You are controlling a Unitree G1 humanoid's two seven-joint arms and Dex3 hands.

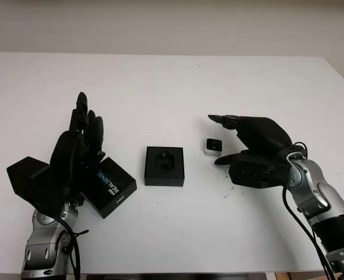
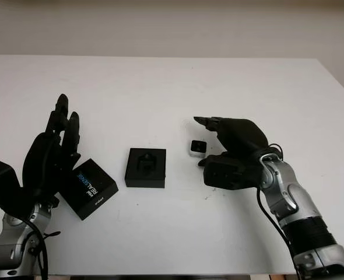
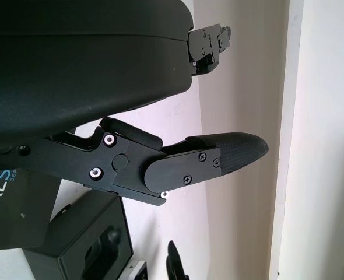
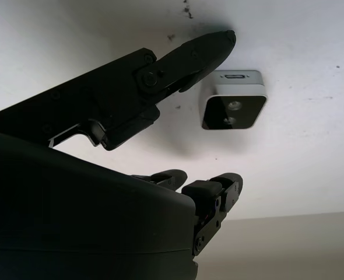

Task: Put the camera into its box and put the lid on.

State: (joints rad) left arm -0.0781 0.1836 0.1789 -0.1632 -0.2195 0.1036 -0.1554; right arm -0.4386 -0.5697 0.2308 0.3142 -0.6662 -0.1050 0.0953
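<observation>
A small white camera [image 1: 212,146] with a dark front lies on the white table [image 1: 172,87], just right of the open black box [image 1: 164,165] with its moulded insert. The black lid [image 1: 109,186], printed REALSENSE, lies flat left of the box. My right hand [image 1: 227,140] is open and hovers around the camera, thumb near it and fingers above; in the right wrist view the camera [image 4: 233,107] sits between the thumb [image 4: 201,49] and the fingers, untouched. My left hand [image 1: 81,137] is open, raised over the lid's left side.
The table's front edge runs close below both arms. Small dark specks mark the surface near the camera [image 2: 198,147] and in front of the box [image 2: 146,167].
</observation>
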